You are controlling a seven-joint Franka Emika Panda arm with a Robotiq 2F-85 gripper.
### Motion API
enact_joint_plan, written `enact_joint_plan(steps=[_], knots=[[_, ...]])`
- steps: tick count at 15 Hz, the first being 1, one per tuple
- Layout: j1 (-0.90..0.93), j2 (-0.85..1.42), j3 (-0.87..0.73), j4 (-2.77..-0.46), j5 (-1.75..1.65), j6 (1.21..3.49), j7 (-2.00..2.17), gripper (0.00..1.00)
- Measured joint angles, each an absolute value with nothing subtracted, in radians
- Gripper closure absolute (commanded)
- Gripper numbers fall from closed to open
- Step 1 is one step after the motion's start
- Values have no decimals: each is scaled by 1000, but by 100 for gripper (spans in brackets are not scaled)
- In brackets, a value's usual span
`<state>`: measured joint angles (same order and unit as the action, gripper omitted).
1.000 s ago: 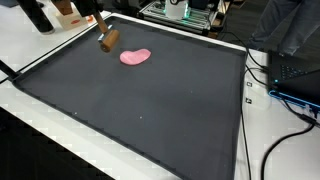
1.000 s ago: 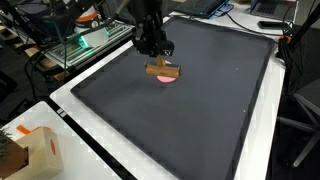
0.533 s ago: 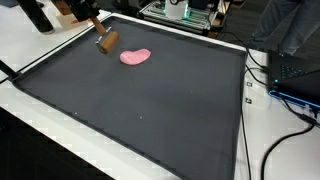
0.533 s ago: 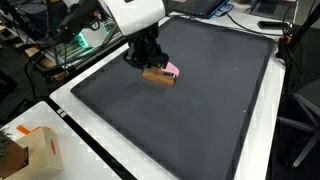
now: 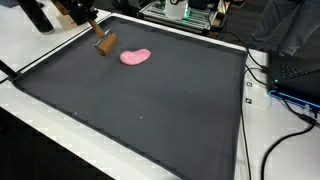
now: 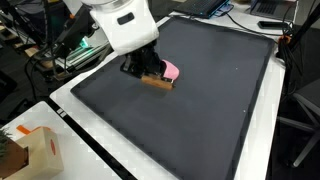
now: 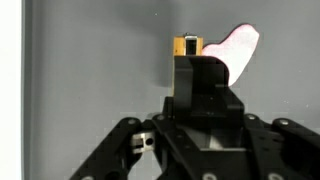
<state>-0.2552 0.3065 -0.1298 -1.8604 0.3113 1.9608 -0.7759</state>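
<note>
A small wooden roller (image 5: pixel 105 44) (image 6: pixel 156 82) is clamped in my gripper (image 6: pixel 149 74), which is shut on it. It hangs low over the black mat (image 5: pixel 170 100) near the mat's edge. A flat pink piece (image 5: pixel 135 57) (image 6: pixel 171 71) lies on the mat right beside the roller, apart from the fingers. In the wrist view the roller (image 7: pixel 187 46) shows at the tip of my gripper (image 7: pixel 191 54), with the pink piece (image 7: pixel 238 45) just to its right. The dark gripper body hides the roller's lower part.
A white table border (image 5: pixel 40 120) rings the mat. A cardboard box (image 6: pixel 35 150) stands off one mat corner. Electronics (image 5: pixel 185 10) sit behind the mat. A laptop and cables (image 5: pixel 295 80) lie beyond its right side.
My gripper has carried the wooden roller a short way from the pink piece toward the mat's edge. The arm's white body has swung into an exterior view. The pink piece stayed put.
</note>
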Motion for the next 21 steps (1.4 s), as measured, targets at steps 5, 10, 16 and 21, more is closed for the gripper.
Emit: enact_joint_plan(steps=[5,10,16,21], knots=[[-265,331,-123,-1843,314,1960,-793,76],[-270,350,-114,-1831,314,1960,-795,76],[-275,360,-107,-1824,314,1960,-795,76],[-275,361,-102,-1818,314,1960,-792,76]])
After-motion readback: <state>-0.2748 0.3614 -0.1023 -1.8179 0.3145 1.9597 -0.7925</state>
